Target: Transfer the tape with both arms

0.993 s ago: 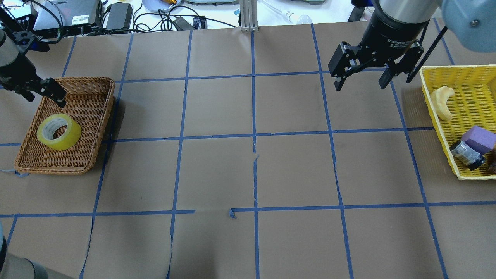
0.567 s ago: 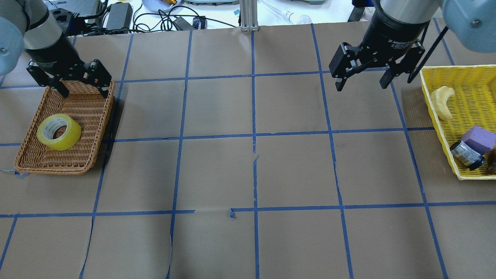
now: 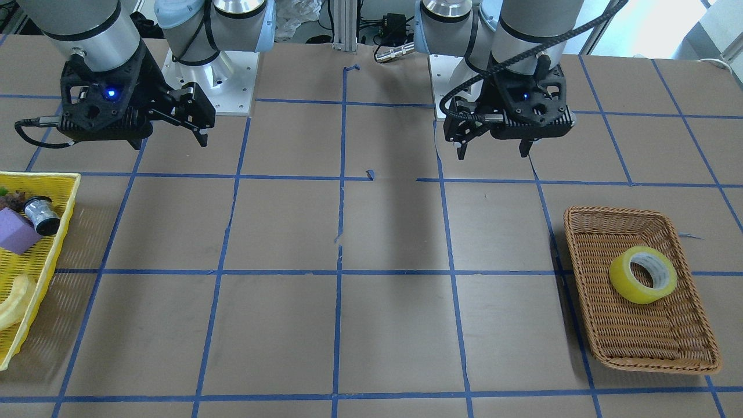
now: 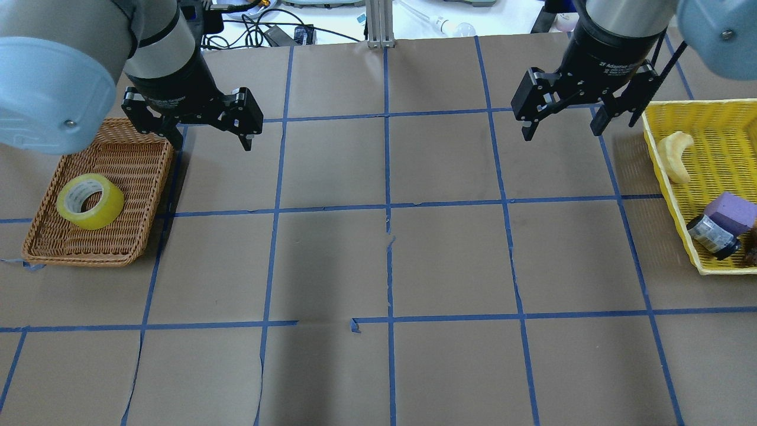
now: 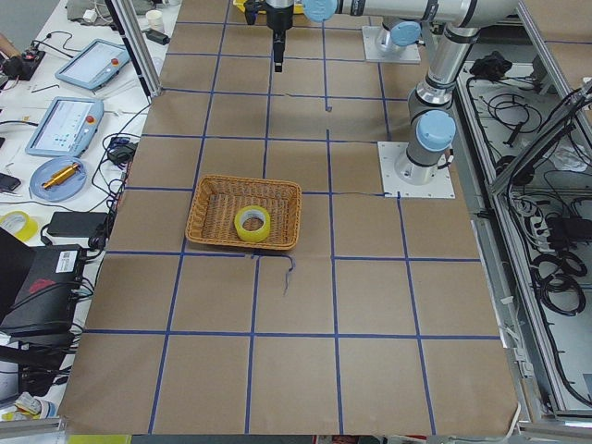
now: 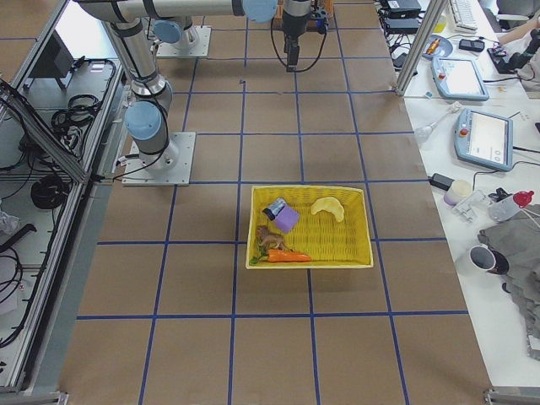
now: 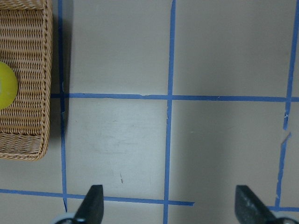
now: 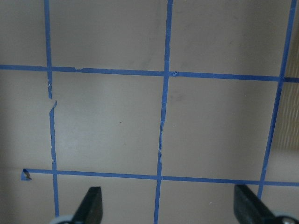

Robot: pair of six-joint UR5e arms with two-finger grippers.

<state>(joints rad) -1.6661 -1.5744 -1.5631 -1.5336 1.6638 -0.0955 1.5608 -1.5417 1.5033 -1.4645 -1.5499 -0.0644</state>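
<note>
Since a second ago the left gripper point(image 4: 213, 142) has swung in from the table's left edge. It was over the far left corner of the wicker basket point(image 4: 77, 258), then over the far rim. Now it hangs above the table point(image 4: 449, 254) just past the basket's far right corner, and in the overhead view one finger overlaps that corner. Its fingers are spread wide, as they were in both earlier pictures. The right gripper point(image 4: 560, 131) has crept a little toward the yellow basket point(image 4: 704, 115) and is likewise spread wide with nothing between the fingers. The tape point(image 4: 106, 208) has not moved: it lies tilted in the wicker basket, toward the left side, well apart from both grippers.

I can read white lettering on the right gripper's black collar that begins "2F Adaptive"; the rest is too small. The left gripper's collar has small lettering too, which I cannot make out.

In the left wrist view the basket sits at the left edge with a sliver of the tape showing. The right wrist view shows only brown paper and blue grid lines point(image 4: 331, 208).

The yellow basket holds a pale curved piece point(image 4: 677, 155), a purple block point(image 4: 730, 212) and a small spool point(image 4: 712, 235). The right side view adds a carrot point(image 6: 287, 255). Past the far edge are cables point(image 4: 236, 26) and a metal post point(image 4: 378, 23). In the overhead view the left arm's blue joint cap point(image 4: 47, 89) covers the wicker basket's far left corner.
</note>
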